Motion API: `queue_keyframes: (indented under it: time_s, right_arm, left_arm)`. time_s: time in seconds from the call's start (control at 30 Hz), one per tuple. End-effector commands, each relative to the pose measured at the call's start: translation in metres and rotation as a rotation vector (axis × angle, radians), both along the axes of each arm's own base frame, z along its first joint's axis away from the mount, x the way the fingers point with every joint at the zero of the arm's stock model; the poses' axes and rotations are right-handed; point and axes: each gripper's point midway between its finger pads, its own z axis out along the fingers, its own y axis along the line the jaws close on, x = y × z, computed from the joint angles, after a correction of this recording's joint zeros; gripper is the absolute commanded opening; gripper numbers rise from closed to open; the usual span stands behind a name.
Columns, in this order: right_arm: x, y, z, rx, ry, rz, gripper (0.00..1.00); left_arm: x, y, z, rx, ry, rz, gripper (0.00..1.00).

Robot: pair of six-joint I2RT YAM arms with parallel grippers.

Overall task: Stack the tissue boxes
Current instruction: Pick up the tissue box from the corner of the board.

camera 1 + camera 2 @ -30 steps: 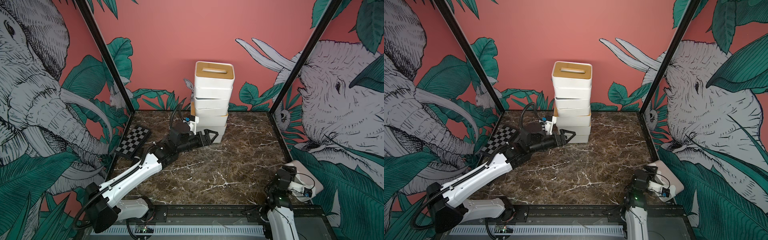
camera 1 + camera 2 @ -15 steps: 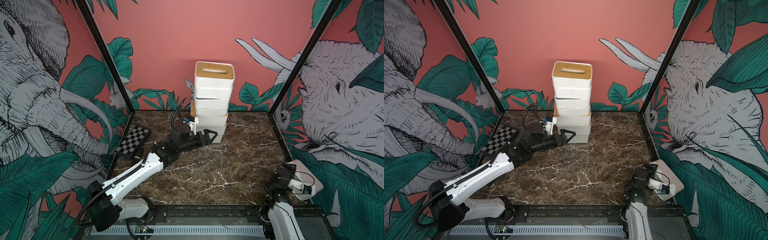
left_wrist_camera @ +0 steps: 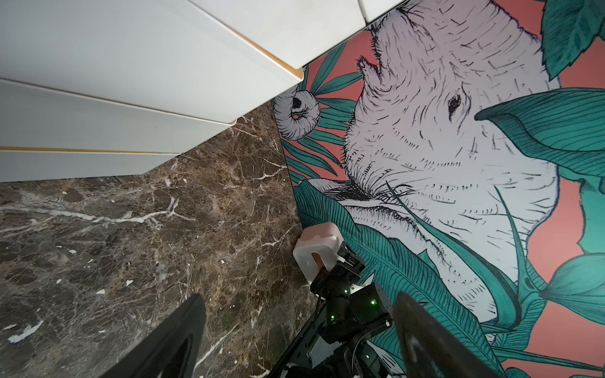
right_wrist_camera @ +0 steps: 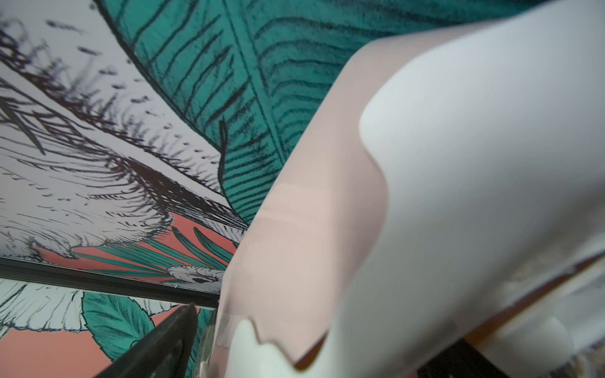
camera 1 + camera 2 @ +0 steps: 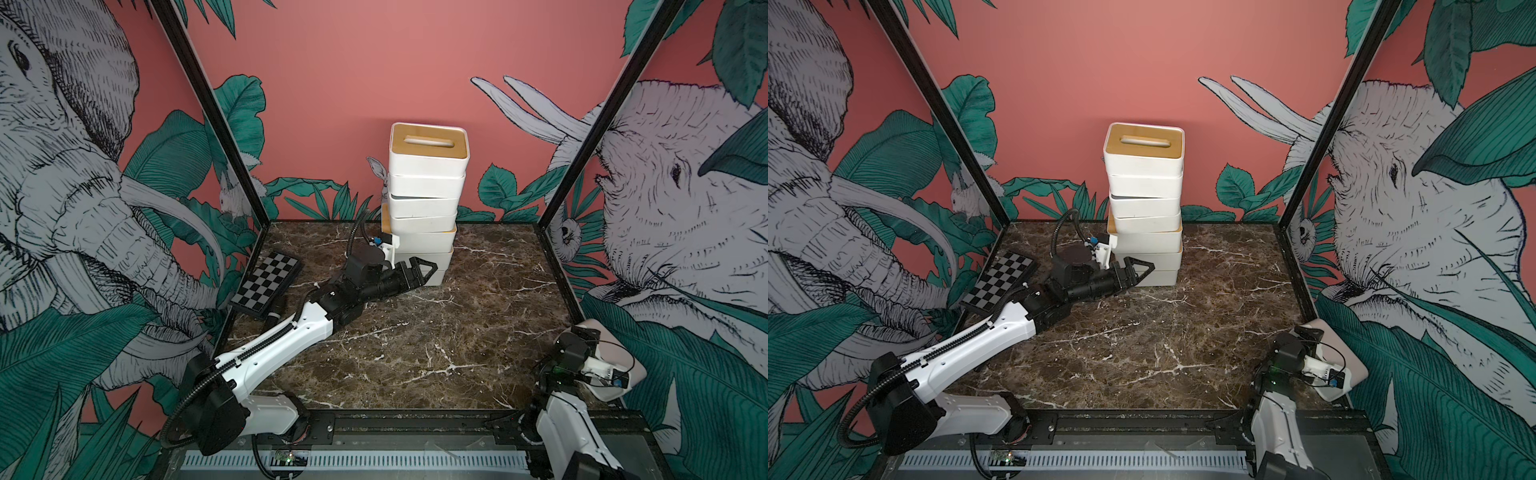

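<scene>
White left arm stretched out well above the table, hand released (jaws wide) beside tissue-box stack.

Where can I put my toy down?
The middle of the marble table is bare, from the left gripper across to the right gripper. Crowded: stack of tissue boxes at the back, checkerboard panel by the left wall, pink-and-white box front right.

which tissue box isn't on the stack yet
The pale-pink drip-pattern box, alone at the front right; the other boxes are stacked at the back.
</scene>
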Motion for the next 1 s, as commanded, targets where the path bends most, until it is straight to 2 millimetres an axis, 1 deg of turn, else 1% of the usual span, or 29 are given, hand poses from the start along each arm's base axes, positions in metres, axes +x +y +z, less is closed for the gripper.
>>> queue_keyframes:
  time_s: [0.0,0.07,0.13,0.2,0.27,0.37,0.53,0.63,0.7,0.8,0.87,0.9,0.97]
  right_arm:
    - [0.005,0.000,-0.001,-0.009,-0.034,0.018,1.00]
    - [0.006,0.000,-0.003,-0.006,-0.022,0.024,0.97]
    - [0.009,-0.001,0.005,-0.023,-0.025,0.029,0.93]
    - [0.008,0.000,0.006,-0.014,0.002,0.032,0.90]
    - [0.006,0.001,0.007,-0.013,0.028,0.034,0.88]
    - [0.001,0.001,0.003,-0.016,0.053,0.026,0.79]
    - [0.002,0.001,-0.003,-0.021,0.099,0.040,0.78]
    - [0.000,-0.002,-0.006,-0.036,0.125,0.022,0.76]
    - [0.004,-0.002,-0.007,-0.037,0.136,0.037,0.75]
    - [0.011,-0.004,-0.002,-0.046,0.125,0.045,0.74]
    - [0.020,-0.004,0.004,-0.069,0.132,0.075,0.70]
    - [0.027,-0.003,0.011,-0.087,0.120,0.102,0.67]
    - [0.037,-0.001,0.016,-0.092,0.129,0.145,0.65]
  left_arm:
    - [0.001,0.001,0.001,-0.029,0.003,0.002,0.91]
    - [0.001,0.001,0.000,-0.029,0.005,0.004,0.91]
    - [0.001,0.002,0.000,-0.029,0.003,0.007,0.91]
    - [0.001,0.004,-0.001,-0.028,0.002,0.012,0.91]
    - [0.001,0.005,-0.002,-0.030,0.003,0.017,0.91]
    - [0.001,0.005,-0.004,-0.035,0.007,0.022,0.91]
    - [0.000,0.007,-0.007,-0.036,0.012,0.026,0.91]
    - [-0.001,0.009,-0.005,-0.039,0.009,0.031,0.91]
    - [-0.001,0.012,-0.006,-0.034,0.008,0.039,0.91]
    - [-0.001,0.015,-0.008,-0.031,0.011,0.050,0.91]
    - [-0.001,0.017,-0.009,-0.030,0.014,0.053,0.91]
    - [-0.001,0.017,-0.010,-0.029,0.014,0.055,0.91]
    - [0.000,0.019,-0.010,-0.029,0.013,0.059,0.91]
